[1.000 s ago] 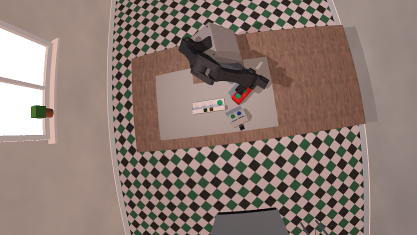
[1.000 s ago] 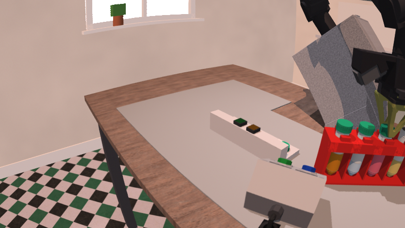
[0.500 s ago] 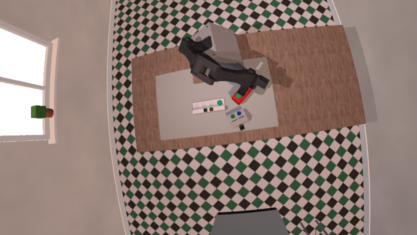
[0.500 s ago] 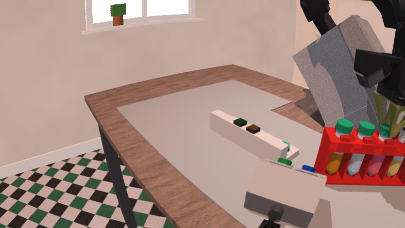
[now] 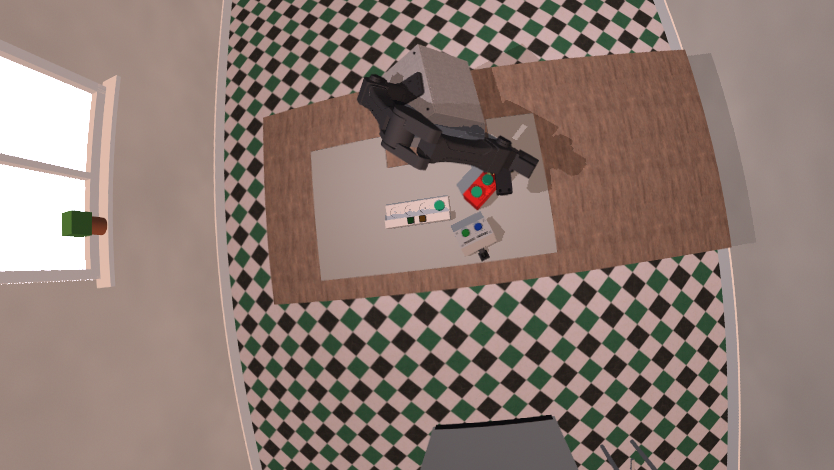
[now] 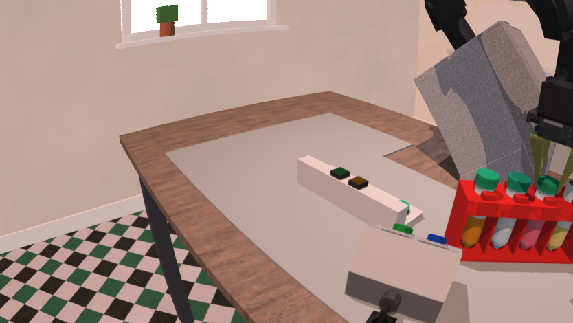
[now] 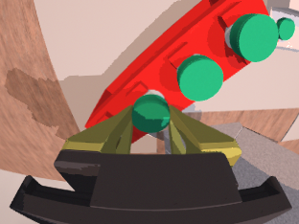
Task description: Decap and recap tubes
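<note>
I have the gripper (image 7: 152, 130) clamped, barely half open, around a green cap (image 7: 151, 112) at the rack's (image 7: 128, 87) six-o'clock end, for twisting it off.

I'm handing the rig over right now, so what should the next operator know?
Hand: shut on tube 2's cap, which sits on its tube in the rack.
Tube 1 is open; its cap lies in nest 1 of the tray.
Caps of tube 3 and tube 4 are on.
Amber lamp and green lamp look dark.
Left: cap 2 into nest 2, press blue key, wait for green, recap both, release, press green key.
</note>
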Action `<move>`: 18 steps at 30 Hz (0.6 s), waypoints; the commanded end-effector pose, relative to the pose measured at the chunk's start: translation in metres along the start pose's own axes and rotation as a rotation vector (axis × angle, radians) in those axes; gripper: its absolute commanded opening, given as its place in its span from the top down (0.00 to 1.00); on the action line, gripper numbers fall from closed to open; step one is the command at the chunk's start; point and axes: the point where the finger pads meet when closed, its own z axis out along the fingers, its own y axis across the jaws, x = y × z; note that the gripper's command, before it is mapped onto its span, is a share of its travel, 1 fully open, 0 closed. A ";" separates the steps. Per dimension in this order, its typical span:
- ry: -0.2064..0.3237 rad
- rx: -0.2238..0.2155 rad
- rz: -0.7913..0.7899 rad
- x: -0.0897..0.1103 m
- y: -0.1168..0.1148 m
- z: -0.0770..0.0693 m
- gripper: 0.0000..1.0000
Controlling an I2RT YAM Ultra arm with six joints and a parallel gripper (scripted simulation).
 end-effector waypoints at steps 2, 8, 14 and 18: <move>-0.015 -0.002 -0.250 -0.003 0.001 -0.004 1.00; -0.015 0.000 -0.550 -0.003 0.001 -0.004 1.00; -0.015 0.002 -0.850 -0.003 0.001 -0.004 1.00; -0.015 0.003 -0.950 -0.003 0.001 -0.004 1.00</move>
